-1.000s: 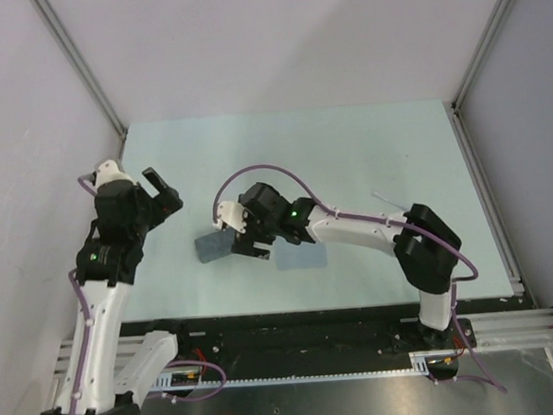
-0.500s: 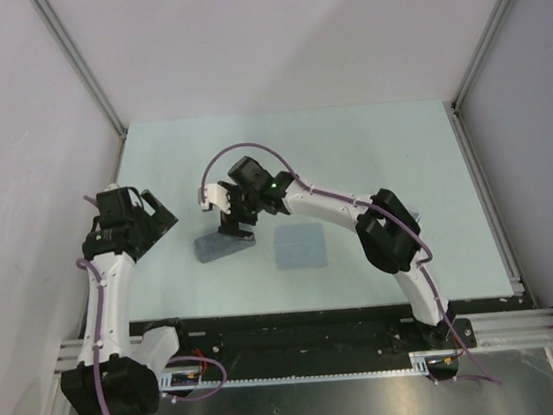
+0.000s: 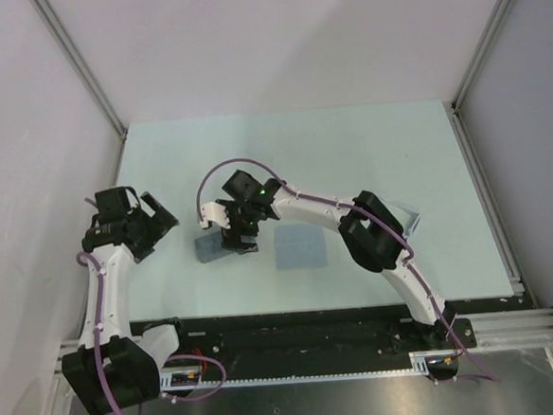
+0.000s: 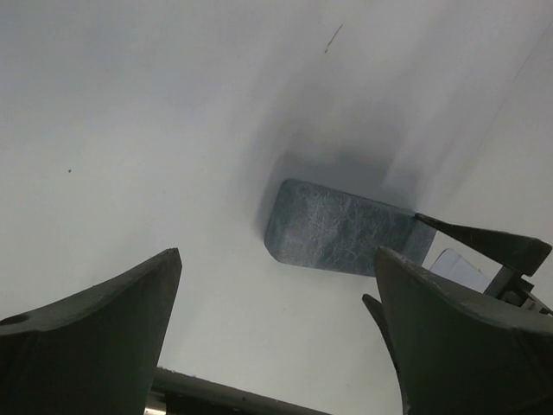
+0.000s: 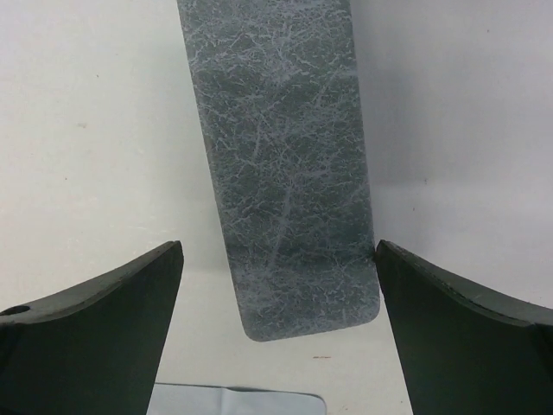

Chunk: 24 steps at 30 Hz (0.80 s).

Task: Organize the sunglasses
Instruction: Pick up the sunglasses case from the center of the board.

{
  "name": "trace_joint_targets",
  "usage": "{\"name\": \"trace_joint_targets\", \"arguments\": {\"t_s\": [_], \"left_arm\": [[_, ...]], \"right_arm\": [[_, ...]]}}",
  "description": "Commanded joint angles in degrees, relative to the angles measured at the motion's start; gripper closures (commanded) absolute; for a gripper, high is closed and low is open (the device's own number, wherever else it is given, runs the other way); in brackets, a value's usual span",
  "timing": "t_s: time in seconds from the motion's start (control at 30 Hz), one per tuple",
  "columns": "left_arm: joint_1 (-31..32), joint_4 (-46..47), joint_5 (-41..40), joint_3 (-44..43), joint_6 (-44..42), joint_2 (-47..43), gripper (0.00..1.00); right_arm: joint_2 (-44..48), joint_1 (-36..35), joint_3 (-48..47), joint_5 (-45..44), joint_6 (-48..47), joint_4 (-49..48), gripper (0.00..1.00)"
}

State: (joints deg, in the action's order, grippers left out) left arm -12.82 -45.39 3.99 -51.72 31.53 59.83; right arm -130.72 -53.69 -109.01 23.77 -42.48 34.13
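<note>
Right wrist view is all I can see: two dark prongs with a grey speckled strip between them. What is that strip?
Observer: From overhead it is a short grey felt case lying flat on the table, with the right gripper open over one end.
Visitor: Is anything next to it?
Observer: A square grey-blue cloth lies flat to its right, apart from it.
Visitor: Where is the other arm?
Observer: The left gripper hangs open and empty to the left of the case.
</note>
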Motion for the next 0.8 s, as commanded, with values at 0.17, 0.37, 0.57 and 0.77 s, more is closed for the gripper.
{"name": "trace_joint_targets", "arguments": {"t_s": [0.17,0.37,0.57,0.77], "left_arm": [[-1.2,1.1,2.0,1.7,-0.1,-1.2,0.00],[-1.1,1.0,2.3,3.2,-0.6,-2.1,0.00],[-1.1,1.0,2.2,2.9,-0.8,-1.6,0.00],[-1.2,1.0,2.3,2.0,-0.9,-0.8,0.00]], "right_arm": [[-3.6,-0.5,-5.0,-5.7,1.0,-7.0,0.00],[-6.0,-0.7,-6.8,-4.9,0.1,-5.5,0.00],[-6.9,-0.6,-6.9,-3.2,-0.6,-2.3,0.00],[-7.2,-0.5,-6.8,-4.9,2.3,-1.1,0.25]]}}
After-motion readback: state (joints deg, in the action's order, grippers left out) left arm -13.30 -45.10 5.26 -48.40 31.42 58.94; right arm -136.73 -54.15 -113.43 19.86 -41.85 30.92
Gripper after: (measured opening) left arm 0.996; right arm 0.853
